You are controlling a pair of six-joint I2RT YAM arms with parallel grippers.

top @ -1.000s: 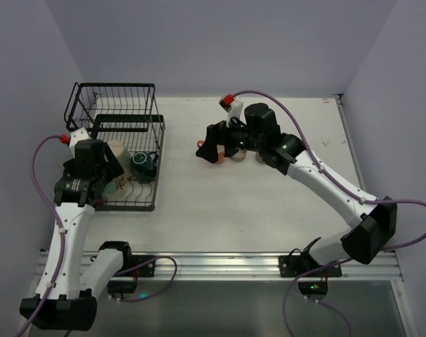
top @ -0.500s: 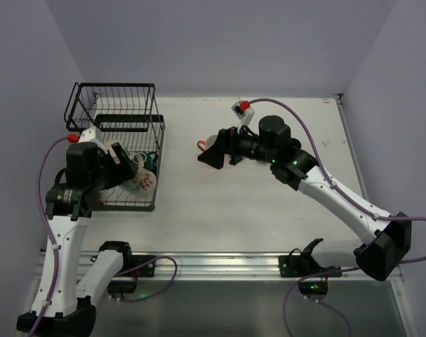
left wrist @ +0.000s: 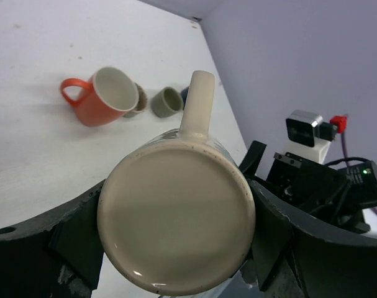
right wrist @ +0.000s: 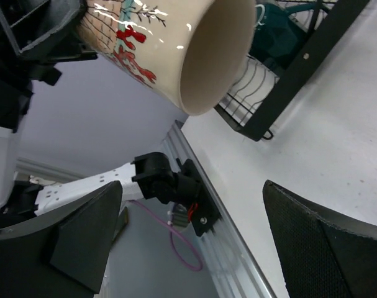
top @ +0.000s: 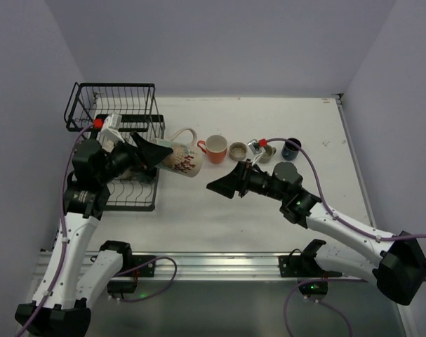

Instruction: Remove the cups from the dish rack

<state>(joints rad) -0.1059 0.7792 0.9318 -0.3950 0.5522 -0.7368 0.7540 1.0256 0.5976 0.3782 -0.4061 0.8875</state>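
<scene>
Left pincer [top: 156,151] clenched on cream patterned mug [top: 181,160], now lifted out of dish rack [top: 114,98].
Mug is held sideways above the desk [top: 220,217], just right of the rack; a second ago it sat inside. Right pincer [top: 223,184] is released and empty, drawn back from orange-red mug [top: 214,149]. Dark teal cup [right wrist: 281,34] remains racked, so unloading looks unfinished.

Cream mug [right wrist: 169,49] hides part of teal cup [right wrist: 281,37]
</scene>
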